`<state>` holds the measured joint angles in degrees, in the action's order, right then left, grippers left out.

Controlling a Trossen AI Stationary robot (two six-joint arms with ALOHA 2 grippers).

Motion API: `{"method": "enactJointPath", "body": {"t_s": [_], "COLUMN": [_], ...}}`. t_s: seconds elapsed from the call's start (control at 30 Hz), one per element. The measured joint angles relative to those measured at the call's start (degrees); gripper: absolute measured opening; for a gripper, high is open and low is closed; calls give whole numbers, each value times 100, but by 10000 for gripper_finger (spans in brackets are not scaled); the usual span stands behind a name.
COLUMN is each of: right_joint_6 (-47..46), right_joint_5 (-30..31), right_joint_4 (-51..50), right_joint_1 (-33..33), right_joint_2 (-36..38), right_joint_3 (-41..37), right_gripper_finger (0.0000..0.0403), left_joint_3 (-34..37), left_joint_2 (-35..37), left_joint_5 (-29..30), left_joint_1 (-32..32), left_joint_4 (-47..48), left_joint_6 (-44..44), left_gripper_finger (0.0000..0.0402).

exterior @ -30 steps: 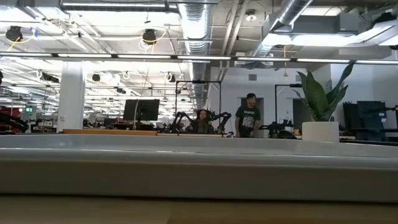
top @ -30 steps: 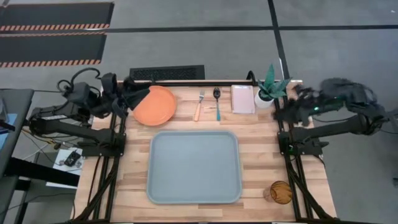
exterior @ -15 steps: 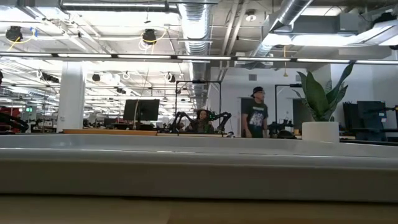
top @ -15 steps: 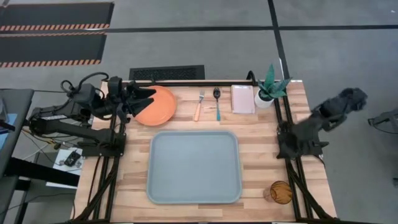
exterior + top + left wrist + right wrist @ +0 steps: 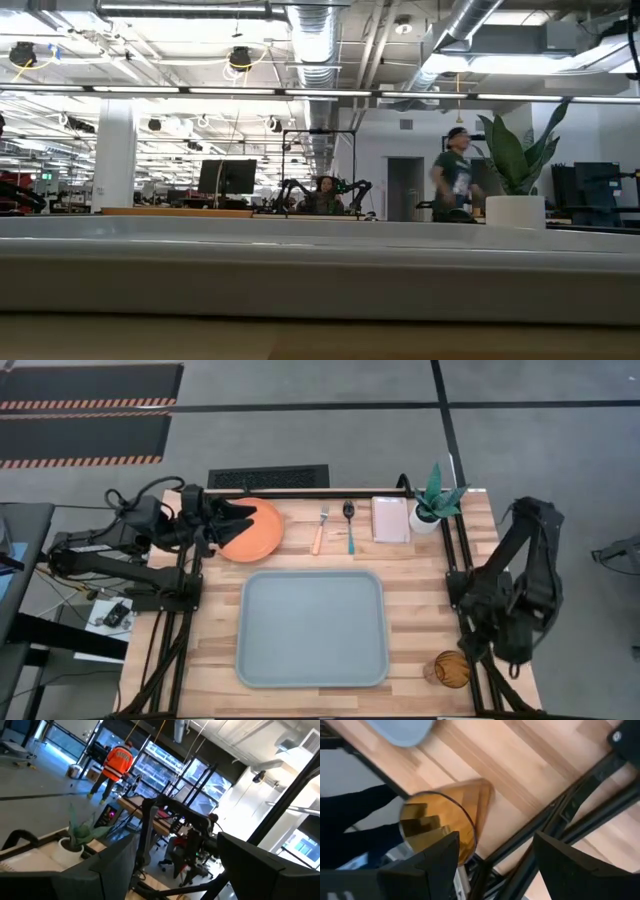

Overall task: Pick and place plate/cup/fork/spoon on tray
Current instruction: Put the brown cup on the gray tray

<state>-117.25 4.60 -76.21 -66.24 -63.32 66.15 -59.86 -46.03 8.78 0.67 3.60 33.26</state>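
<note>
The orange plate [image 5: 256, 530] lies flat at the table's far left. My left gripper [image 5: 243, 517] is open and reaches over the plate's left rim, apart from it as far as shows; its wrist view looks level into the room. The fork [image 5: 320, 530] and the teal-handled spoon [image 5: 349, 526] lie side by side at the far edge. The grey-blue tray [image 5: 311, 628] lies at the middle. The amber cup [image 5: 451, 669] stands at the near right corner. My right gripper [image 5: 500, 652] is open, right of the cup, which shows in its wrist view [image 5: 438, 827].
A flat pale pink notebook and a potted plant [image 5: 434, 502] stand at the far right. The tray's rim [image 5: 320, 270] fills the low view's foreground. A person [image 5: 452, 185] walks in the room behind. Dark frame rails [image 5: 470, 630] run along both table sides.
My right arm has swung from the table's far right toward the near right corner and folded down beside the cup. My left gripper has moved a little toward the table's right, over the plate's left rim. No tableware has moved.
</note>
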Motion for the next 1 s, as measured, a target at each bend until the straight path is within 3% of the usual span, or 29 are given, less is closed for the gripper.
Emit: {"method": "enactJointPath", "body": {"t_s": [0.23, 0.53, 0.8, 0.9, 1.0], "right_joint_6": [-238, -234, -269, -291, -293], "right_joint_5": [0, -15, -68, -58, -56], "right_joint_4": [449, 135, 1139, 1262, 1240], "right_joint_1": [-152, -151, -164, -141, -95], "right_joint_2": [-671, -1247, -1428, -1431, -1405], "right_joint_3": [2, -1, -514, -586, -584], "right_gripper_finger": [276, 276, 274, 251, 201], "left_joint_3": [0, 0, 0, 0, 0], "left_joint_2": [-14, -18, -18, -50, -62], "left_joint_5": [0, 96, 105, 111, 163], "left_joint_1": [0, 0, 0, 1, 0], "left_joint_4": [2, 6, 264, 319, 332], "left_joint_6": [42, 87, 165, 237, 240], "left_gripper_finger": [265, 265, 265, 265, 265]}}
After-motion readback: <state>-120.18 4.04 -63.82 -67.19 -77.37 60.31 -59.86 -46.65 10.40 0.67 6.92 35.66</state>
